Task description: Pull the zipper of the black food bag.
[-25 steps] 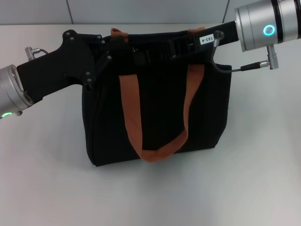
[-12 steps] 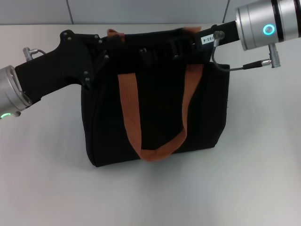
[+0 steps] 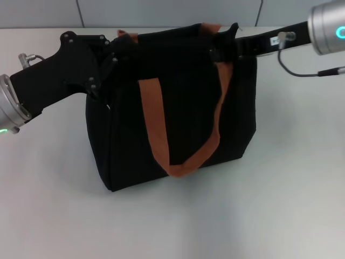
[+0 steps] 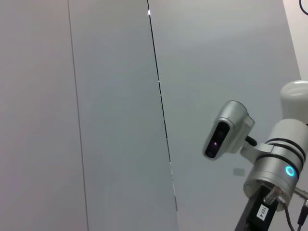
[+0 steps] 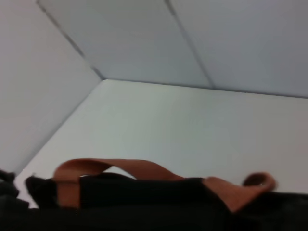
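The black food bag stands upright on the white table, with an orange-brown strap handle hanging down its front. My left gripper is against the bag's top left corner. My right gripper is at the top right end of the bag's opening, beside the strap's right end. The zipper is hidden among the black parts along the top edge. The right wrist view shows the bag's top edge and the rear handle close up.
The white table extends in front of and to both sides of the bag. A grey panelled wall runs behind the table. The left wrist view shows only that wall and my right arm.
My right gripper has moved right along the bag's top, from near the middle to the right end. The bag's top has risen and shifted a little, and my left arm has moved slightly sideways.
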`<state>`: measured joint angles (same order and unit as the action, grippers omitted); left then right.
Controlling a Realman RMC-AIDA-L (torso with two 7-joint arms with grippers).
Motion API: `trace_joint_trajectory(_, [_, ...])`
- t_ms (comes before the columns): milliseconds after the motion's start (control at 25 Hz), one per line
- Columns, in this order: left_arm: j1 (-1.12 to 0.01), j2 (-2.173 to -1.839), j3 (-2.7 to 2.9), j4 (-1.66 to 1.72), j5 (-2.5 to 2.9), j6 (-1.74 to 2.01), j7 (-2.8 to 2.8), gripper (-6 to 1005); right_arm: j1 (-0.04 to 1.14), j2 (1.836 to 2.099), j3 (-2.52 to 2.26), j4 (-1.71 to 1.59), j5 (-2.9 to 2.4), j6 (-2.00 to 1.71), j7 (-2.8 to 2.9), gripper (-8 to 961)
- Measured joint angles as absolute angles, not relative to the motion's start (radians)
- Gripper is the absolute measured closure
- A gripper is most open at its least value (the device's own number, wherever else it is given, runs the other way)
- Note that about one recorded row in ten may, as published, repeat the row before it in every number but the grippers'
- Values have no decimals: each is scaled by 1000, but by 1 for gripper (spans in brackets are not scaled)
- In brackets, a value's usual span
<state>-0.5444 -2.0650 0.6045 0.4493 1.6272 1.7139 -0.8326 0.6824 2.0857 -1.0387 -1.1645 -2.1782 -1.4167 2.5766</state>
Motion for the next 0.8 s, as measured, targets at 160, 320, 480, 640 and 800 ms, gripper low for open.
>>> trace_joint_trajectory(160, [-543,-2064,604,447,1624,1713,-832,985,647,2084,-1030,-1174,-2080,-1438,2554,955])
trace_joint_trajectory(320, [-543,-2065,604,444,1623,1709,-831,985,575,2080,-985,-1121,-1787,-1479,2394,955])
trace_joint_trajectory(480, [-533,-2066,604,443,1622,1687,-835,984,541,2069,-889,-958,-1575,-1582,2173,893])
trace_joint_trajectory(640, [-524,-2066,605,442,1622,1682,-838,984,539,2042,-811,-787,-1480,-1713,1960,753])
trace_joint_trajectory(800, [-515,-2066,607,439,1626,1671,-868,984,532,1992,-788,-571,-1491,-1882,1593,563])
